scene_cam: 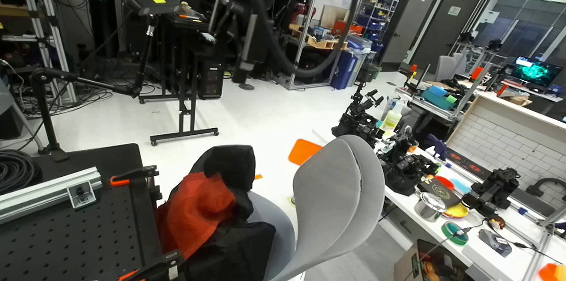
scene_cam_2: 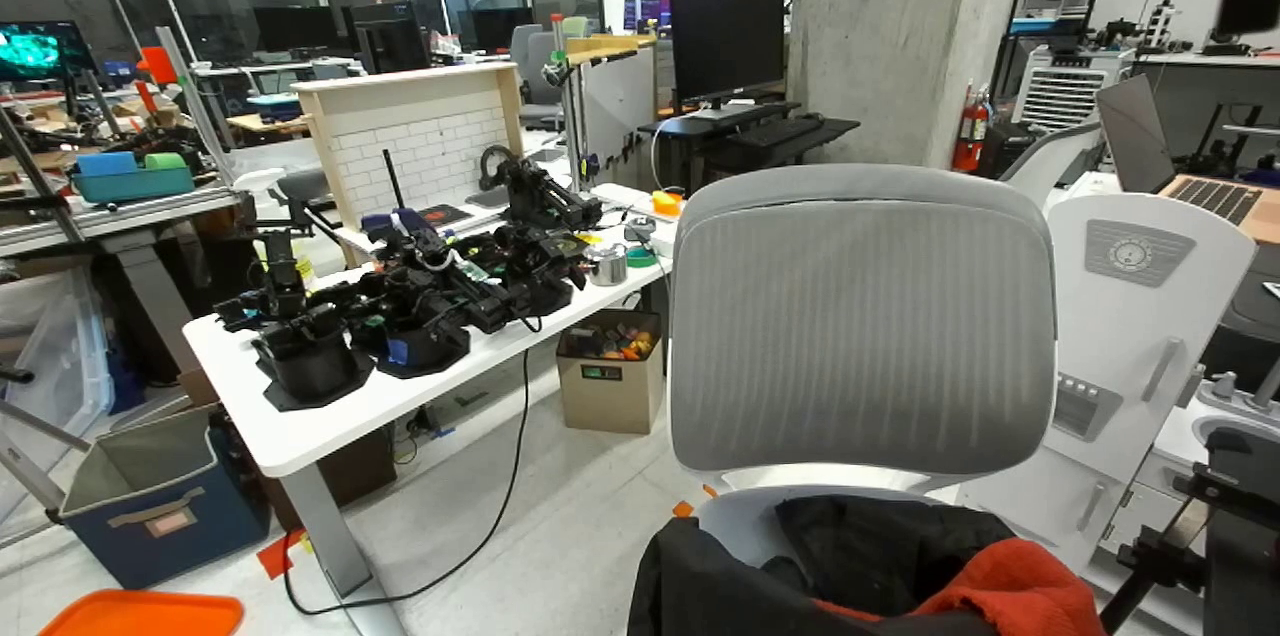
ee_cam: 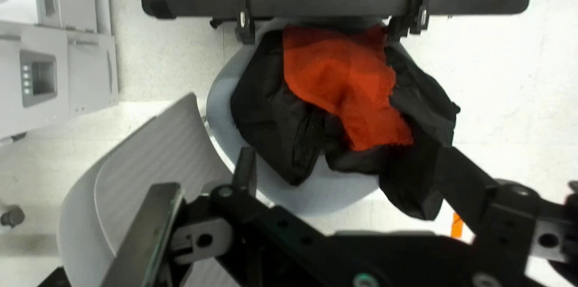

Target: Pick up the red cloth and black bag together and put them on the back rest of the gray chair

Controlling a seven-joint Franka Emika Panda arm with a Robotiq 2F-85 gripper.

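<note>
The gray chair's back rest (scene_cam: 338, 197) stands upright beside its seat; it also shows in an exterior view (scene_cam_2: 865, 336) and in the wrist view (ee_cam: 158, 174). The red cloth (scene_cam: 201, 210) lies crumpled on top of the black bag on the seat; it also shows in an exterior view (scene_cam_2: 1020, 581) and the wrist view (ee_cam: 343, 79). The black bag (scene_cam: 234, 245) spreads across the seat and overhangs its edge; it also shows in an exterior view (scene_cam_2: 720, 576) and the wrist view (ee_cam: 280, 120). My gripper (ee_cam: 351, 165) (scene_cam: 230, 47) is open and empty, high above the chair.
A black perforated table (scene_cam: 79, 232) with clamps (ee_cam: 244, 11) adjoins the seat. An aluminium rail (scene_cam: 48, 195) lies on it. A white table (scene_cam_2: 390, 406) with several black robot arms stands beyond the chair. A white toy kitchen (scene_cam_2: 1120, 356) stands behind the back rest.
</note>
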